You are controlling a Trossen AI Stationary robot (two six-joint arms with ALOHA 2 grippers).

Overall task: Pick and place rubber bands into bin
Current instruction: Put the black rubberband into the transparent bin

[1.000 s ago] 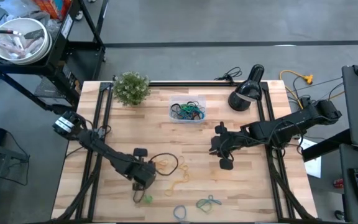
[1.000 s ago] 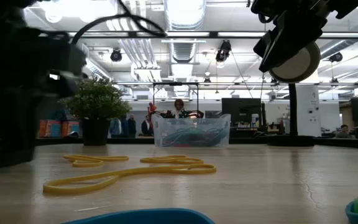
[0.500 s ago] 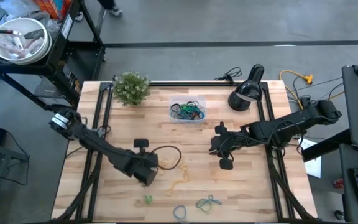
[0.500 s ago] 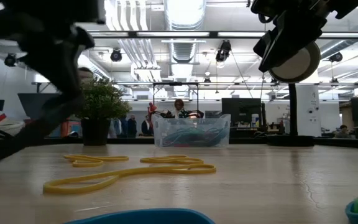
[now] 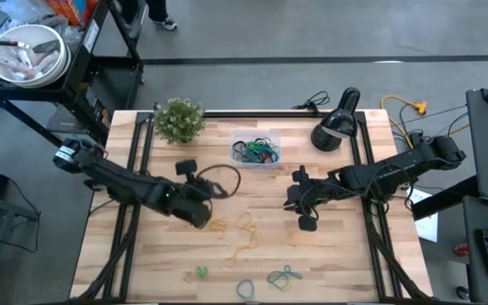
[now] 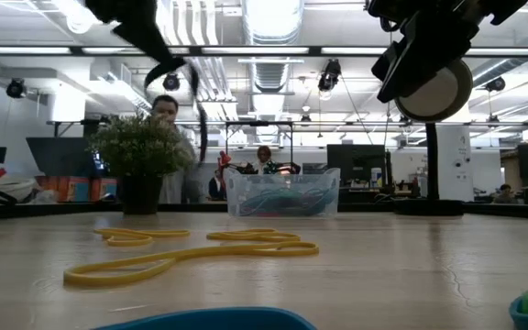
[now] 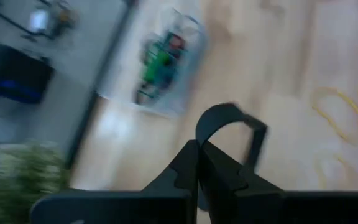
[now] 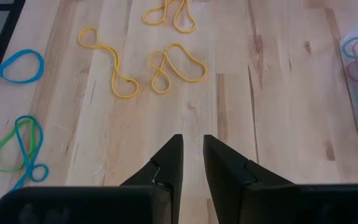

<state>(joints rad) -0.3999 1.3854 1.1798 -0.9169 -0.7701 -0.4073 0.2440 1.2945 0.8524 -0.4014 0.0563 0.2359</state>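
Note:
My left gripper (image 5: 203,203) is above the table's middle left, shut on a black rubber band (image 5: 224,180), which also shows as a loop in the left wrist view (image 7: 230,121). The clear bin (image 5: 256,151) stands at the far middle with several coloured bands inside. Yellow rubber bands (image 5: 241,229) lie flat on the wood near the middle. Green (image 5: 285,275) and blue (image 5: 246,288) bands lie near the front edge. My right gripper (image 8: 192,155) hovers open right of centre, with nothing between its fingers. My left gripper pinches the black band at one end of its loop (image 7: 202,144) between its two shut fingers. The fingers slant down toward the bin. The rest of the loop arches out beyond the fingertips, clear of the table.
A small potted plant (image 5: 179,119) stands at the far left, and a black lamp-like object (image 5: 335,127) with cables at the far right. A white bucket (image 5: 25,55) sits on a cart beyond the table. A person (image 6: 165,110) stands behind the plant.
My left gripper has risen and gone toward the table's far edge and the bin, tipping from pointing down to a shallower slant. It has stayed shut. The black band, which lay on the wood, is now lifted clear and carried along.

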